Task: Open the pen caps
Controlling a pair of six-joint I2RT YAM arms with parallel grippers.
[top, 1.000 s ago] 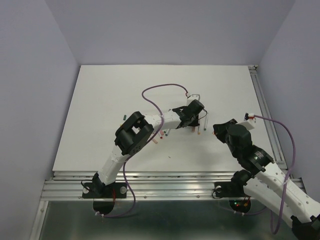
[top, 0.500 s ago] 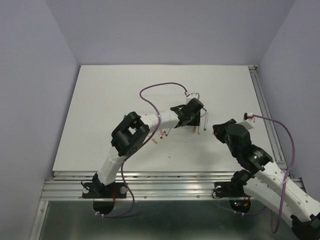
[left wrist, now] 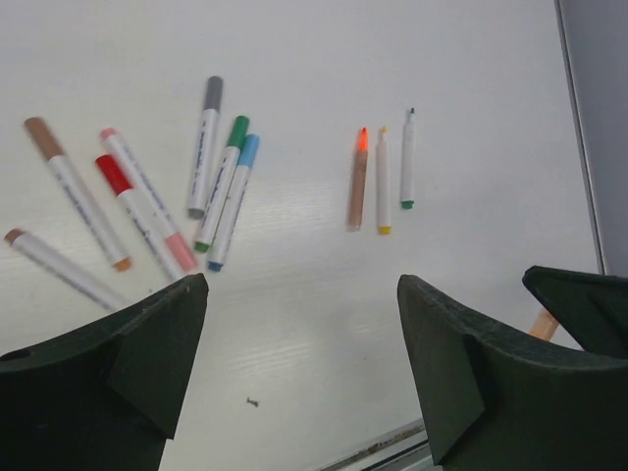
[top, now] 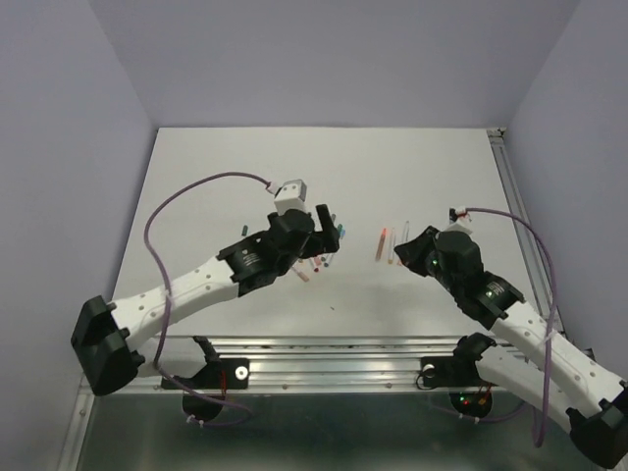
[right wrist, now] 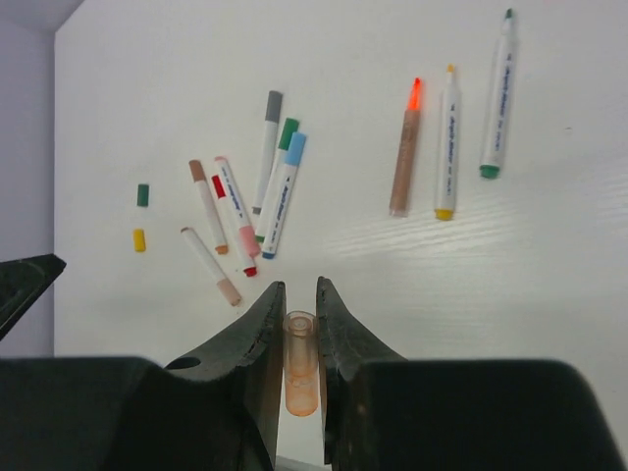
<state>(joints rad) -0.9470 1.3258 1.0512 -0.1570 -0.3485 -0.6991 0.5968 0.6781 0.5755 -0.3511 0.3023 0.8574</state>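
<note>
Top view: the left jaws hang wide open with nothing in them, over the bunch of capped pens [top: 314, 263] left of middle on the surface [top: 216, 177]. The right jaws sit near the three opened pens [top: 385, 243] (too small here to see what they're pinching).

Left wrist view: jaws spread wide and empty, well above the surface. The capped ones fan out ahead on the left. The brown-capped pen [left wrist: 78, 196] is on the outer edge, the grey-capped pen [left wrist: 204, 147] is further in, and the green-capped pen [left wrist: 224, 186] and blue-capped pen [left wrist: 232, 201] lie touching. Right of them the opened three lie side by side.

Right wrist view: jaws narrow, pinching a see-through orange cap [right wrist: 300, 378] upright above the surface. A loose green cap [right wrist: 143, 195] and yellow cap [right wrist: 138, 239] lie off to the far left of the bunch. So I'd call it three done, seven to go.

How I'd do this bit:
- **Drop the orange cap first.** Put it over by the other two loose caps, clear of the pens, so nothing rolls into the bunch.
- **Next pen.** I'd take the brown-capped one, since it has room around it. The green and blue pair looks like an easy double grab.
- **Grip.** Close across the middle of the barrel and leave the cap end sticking out.
- **Pull.** The other jaws then pull straight along the pen, no twisting sideways.
</note>
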